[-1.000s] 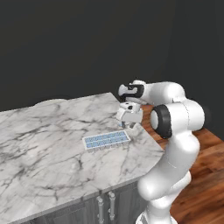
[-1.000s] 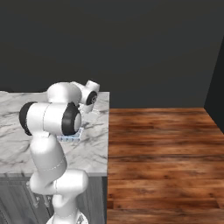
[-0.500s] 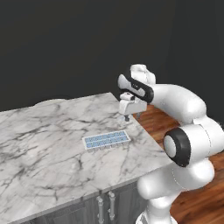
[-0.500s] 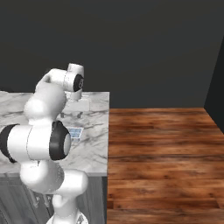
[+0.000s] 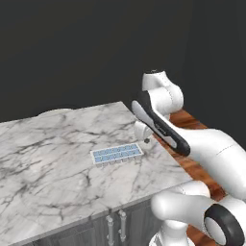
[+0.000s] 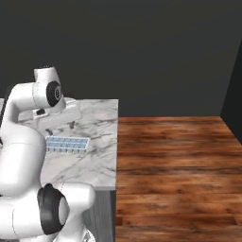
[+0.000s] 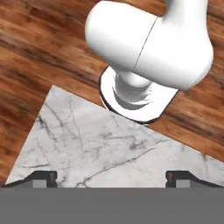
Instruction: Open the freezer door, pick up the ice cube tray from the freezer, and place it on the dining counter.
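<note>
The ice cube tray (image 5: 117, 154) lies flat on the dining counter (image 5: 43, 158), near its right edge, its two rows of light-blue cells facing up. My claw (image 6: 59, 126) hangs high above the marble, on my side of the tray and apart from it, fingers spread wide with nothing between them; in the hand view the two tips (image 7: 42, 177) stand far apart over bare veined stone. Dark grey cabinet doors (image 5: 115, 228) sit under the slab, a wood floor (image 6: 175, 165) runs off to the right, and dark walls close the room. A second ago my claw was down at the tray's end; since then it has let go and lifted clear, while the tray has stayed put.
</note>
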Tool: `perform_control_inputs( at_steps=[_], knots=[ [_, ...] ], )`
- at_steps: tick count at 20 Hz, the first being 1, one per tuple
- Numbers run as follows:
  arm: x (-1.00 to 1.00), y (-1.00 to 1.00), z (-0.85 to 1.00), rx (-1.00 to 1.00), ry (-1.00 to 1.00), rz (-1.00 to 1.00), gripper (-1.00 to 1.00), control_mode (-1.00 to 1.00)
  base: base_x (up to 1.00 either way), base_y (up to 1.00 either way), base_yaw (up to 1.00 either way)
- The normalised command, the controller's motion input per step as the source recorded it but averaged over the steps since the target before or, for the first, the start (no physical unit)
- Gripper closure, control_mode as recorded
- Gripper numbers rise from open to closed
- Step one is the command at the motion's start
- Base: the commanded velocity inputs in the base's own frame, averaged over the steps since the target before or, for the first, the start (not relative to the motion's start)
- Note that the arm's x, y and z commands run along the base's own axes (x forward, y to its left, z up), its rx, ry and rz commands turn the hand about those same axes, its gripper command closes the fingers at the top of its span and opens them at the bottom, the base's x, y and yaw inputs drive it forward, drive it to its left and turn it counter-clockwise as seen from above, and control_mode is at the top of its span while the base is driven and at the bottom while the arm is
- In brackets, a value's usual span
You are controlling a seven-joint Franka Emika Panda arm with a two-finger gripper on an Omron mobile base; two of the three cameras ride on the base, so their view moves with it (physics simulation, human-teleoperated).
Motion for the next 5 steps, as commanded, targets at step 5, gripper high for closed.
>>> perform_control_inputs(
  at_steps=[5],
  knots=[
    [-0.46, 0.0, 0.18, -0.06, -0.1, 0.0, -1.0, -1.0, 0.0, 0.0, 0.0]
  ],
)
